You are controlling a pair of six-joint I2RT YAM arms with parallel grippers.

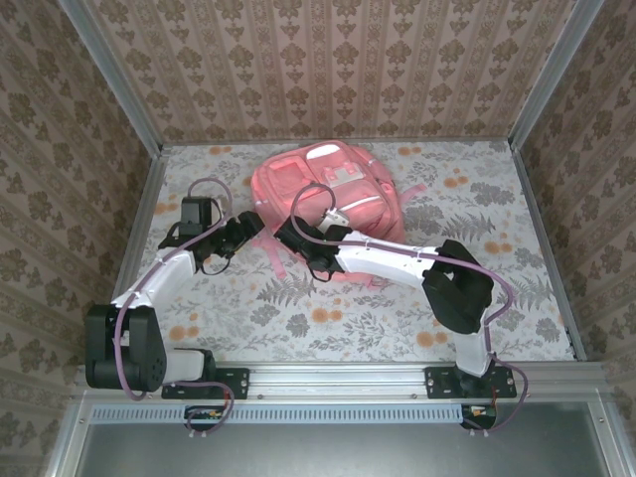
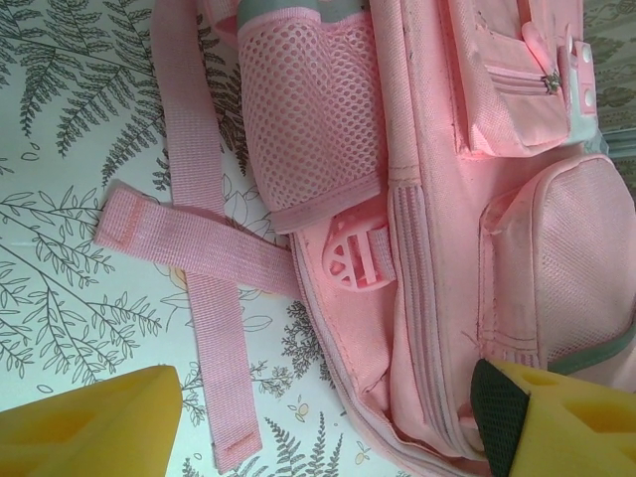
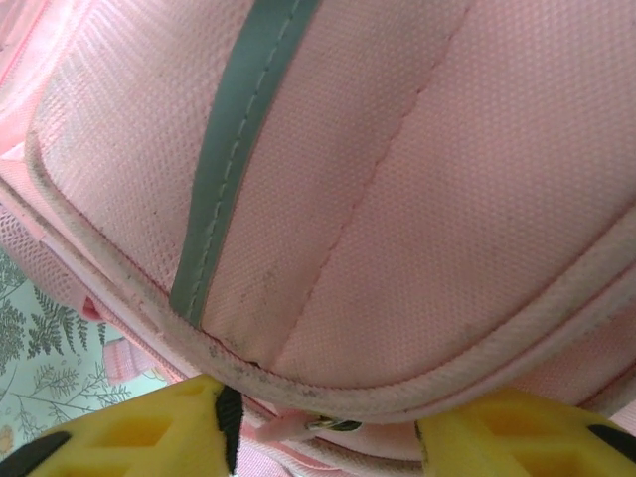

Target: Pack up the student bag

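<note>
student bag (image 1: pixel 328 189) | under open L tool (image 2: pixel 328 427) | zip (image 3: pixel 320 424) prob inside R tool (image 3: pixel 320 437)

The large soft pink fabric backpack (image 1: pixel 333 189) is laid far-centre on the tabletop (image 1: pixel 477 298). The left end effector (image 1: pixel 241 232) is set at its left side, the right end effector (image 1: pixel 288 235) at its near edge.

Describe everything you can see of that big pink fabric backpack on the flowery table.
The large soft pink fabric backpack lies flat, front up, at the far middle of the floral-patterned table. It has zipped front pockets, a grey stripe, a mesh side pocket and a pink plastic buckle. Its webbing straps trail crossed on the table. The right gripper's open yellow fingers straddle a zip pull at its edge.
</note>
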